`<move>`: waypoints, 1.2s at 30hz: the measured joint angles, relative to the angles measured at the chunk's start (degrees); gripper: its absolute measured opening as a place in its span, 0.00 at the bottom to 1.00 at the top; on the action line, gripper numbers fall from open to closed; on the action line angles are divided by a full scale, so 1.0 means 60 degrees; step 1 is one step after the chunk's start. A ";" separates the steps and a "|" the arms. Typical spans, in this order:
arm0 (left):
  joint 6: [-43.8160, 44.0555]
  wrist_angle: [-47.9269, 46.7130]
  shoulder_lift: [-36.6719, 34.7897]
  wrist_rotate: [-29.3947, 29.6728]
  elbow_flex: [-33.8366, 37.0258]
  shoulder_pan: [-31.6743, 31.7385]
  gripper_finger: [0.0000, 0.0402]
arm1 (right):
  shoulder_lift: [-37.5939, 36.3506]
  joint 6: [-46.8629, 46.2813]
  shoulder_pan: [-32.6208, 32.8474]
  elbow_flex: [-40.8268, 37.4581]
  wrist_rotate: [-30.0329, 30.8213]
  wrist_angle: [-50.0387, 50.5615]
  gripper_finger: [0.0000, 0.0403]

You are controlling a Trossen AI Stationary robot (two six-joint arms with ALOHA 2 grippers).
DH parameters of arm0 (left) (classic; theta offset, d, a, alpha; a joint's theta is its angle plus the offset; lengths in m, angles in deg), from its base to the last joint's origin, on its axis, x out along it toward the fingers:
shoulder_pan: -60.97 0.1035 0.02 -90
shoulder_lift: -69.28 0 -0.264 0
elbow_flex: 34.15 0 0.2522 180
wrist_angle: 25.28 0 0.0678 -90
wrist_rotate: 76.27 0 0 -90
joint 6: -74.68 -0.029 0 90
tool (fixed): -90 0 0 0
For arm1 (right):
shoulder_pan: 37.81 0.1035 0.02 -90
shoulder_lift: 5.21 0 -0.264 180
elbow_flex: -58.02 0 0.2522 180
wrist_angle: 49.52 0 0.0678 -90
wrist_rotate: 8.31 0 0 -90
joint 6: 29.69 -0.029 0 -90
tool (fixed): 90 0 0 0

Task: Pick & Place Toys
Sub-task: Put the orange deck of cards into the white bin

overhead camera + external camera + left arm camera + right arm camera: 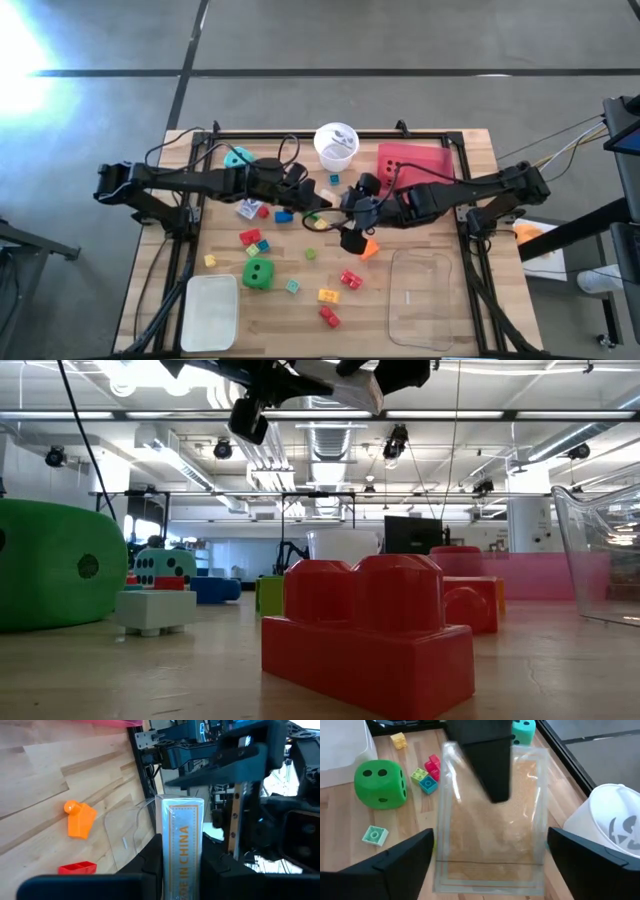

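Note:
My left gripper (318, 202) is shut on a flat card pack in clear wrap (181, 835) above the table's middle. The pack also shows in the right wrist view (490, 830). My right gripper (490, 867) is wide open and faces it from the table's right, a finger on either side of the pack, not touching as far as I can see. On the table lie a green die (259, 273), a teal die (238, 156), an orange brick (368, 249) and several small bricks (252, 240). My left gripper pinches the card pack between its two fingers, one on each broad face. One finger (490, 765) lies on the face near the pack's end toward the left arm (520, 767). The fingers come about level from the table's left. The pack is lifted clear of the table.
A white cup (336, 146) and a pink tray (412, 160) stand at the far side. A clear tray (428, 295) is at the near right and a white tray (210, 312) at the near left. A red brick (370, 630) lies close to the low camera.

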 joint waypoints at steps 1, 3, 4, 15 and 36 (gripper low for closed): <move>-0.0004 -0.0008 0.0000 -0.0004 0.0003 0.0000 0.16 | -0.0008 0.0002 -0.0001 0.0000 0.0003 0.0023 0.95; -0.0011 0.0001 0.0000 -0.0002 0.0004 0.0002 0.16 | -0.0008 0.0004 -0.0005 0.0000 0.0001 0.0026 0.91; -0.0011 0.0013 0.0000 -0.0002 0.0004 0.0007 0.16 | -0.0008 0.0007 -0.0001 0.0000 0.0001 0.0042 0.90; -0.0905 -0.0592 -0.0485 -0.1044 -0.0022 0.0315 0.16 | -0.0008 0.0074 0.0006 0.0306 -0.0126 -0.0109 0.79; -0.2298 -0.5859 -0.3388 -0.2582 0.0007 0.0319 0.16 | -0.0140 -0.0458 -0.0028 0.0381 0.0018 0.1407 0.91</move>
